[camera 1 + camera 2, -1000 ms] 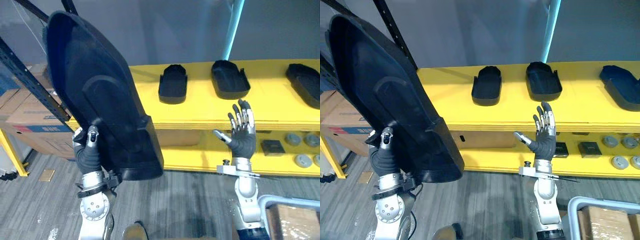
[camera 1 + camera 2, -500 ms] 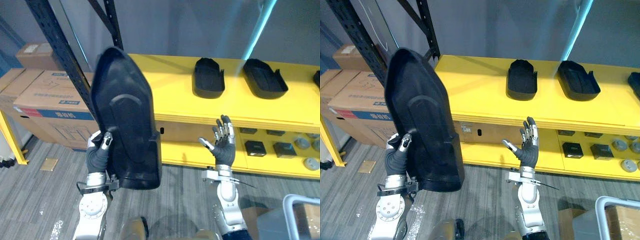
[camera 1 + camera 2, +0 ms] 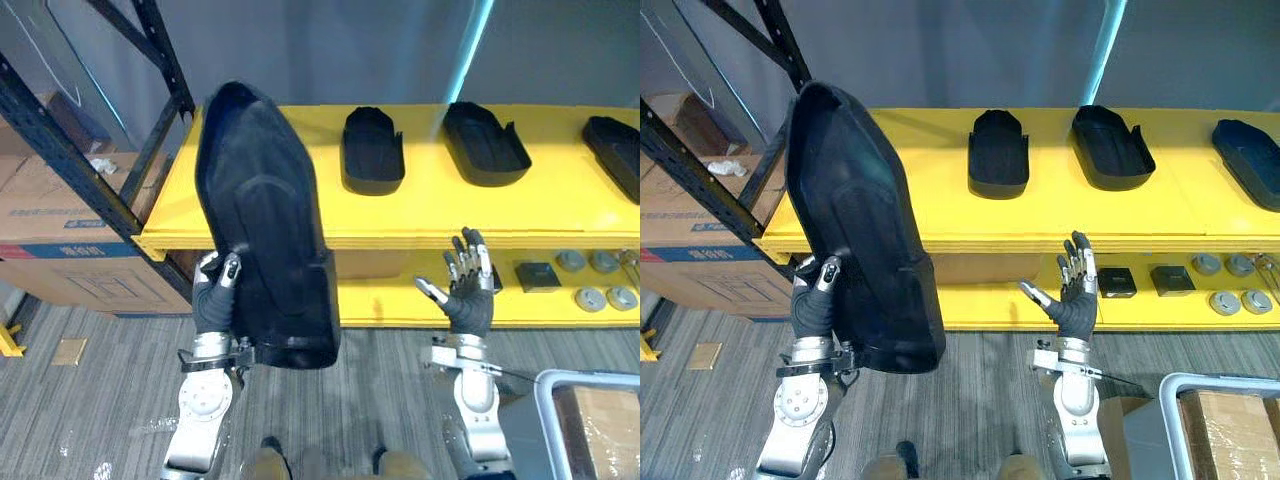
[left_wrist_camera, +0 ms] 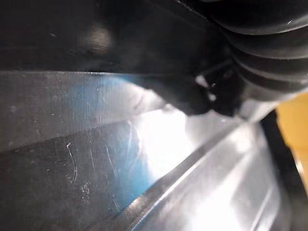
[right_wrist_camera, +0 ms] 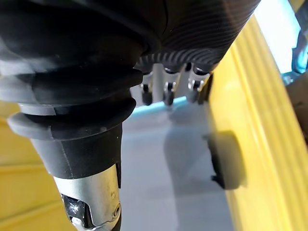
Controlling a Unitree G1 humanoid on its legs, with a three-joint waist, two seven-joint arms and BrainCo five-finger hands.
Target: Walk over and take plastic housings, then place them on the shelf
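A big black plastic housing (image 3: 265, 240) stands upright in my left hand (image 3: 213, 298), whose thumb and fingers curl round its lower left edge; up close its glossy scratched surface (image 4: 144, 159) sits against the hand. It rises in front of the left end of the yellow shelf (image 3: 420, 215). Three smaller black housings lie on the shelf's top board: one in the middle (image 3: 373, 150), one to its right (image 3: 486, 143), one at the far right edge (image 3: 615, 150). My right hand (image 3: 467, 292) is held up open, palm forward, before the shelf's lower level, holding nothing.
A dark metal rack upright and brace (image 3: 80, 165) stand left of the shelf, with cardboard boxes (image 3: 60, 235) behind. Small grey and black parts (image 3: 570, 275) lie on the lower shelf board. A cart rim with a box (image 3: 590, 420) sits at the lower right.
The camera has shifted, so the shelf now sits more centred and level. The big housing stays in my left hand, held a bit more upright. My right hand stays raised and open.
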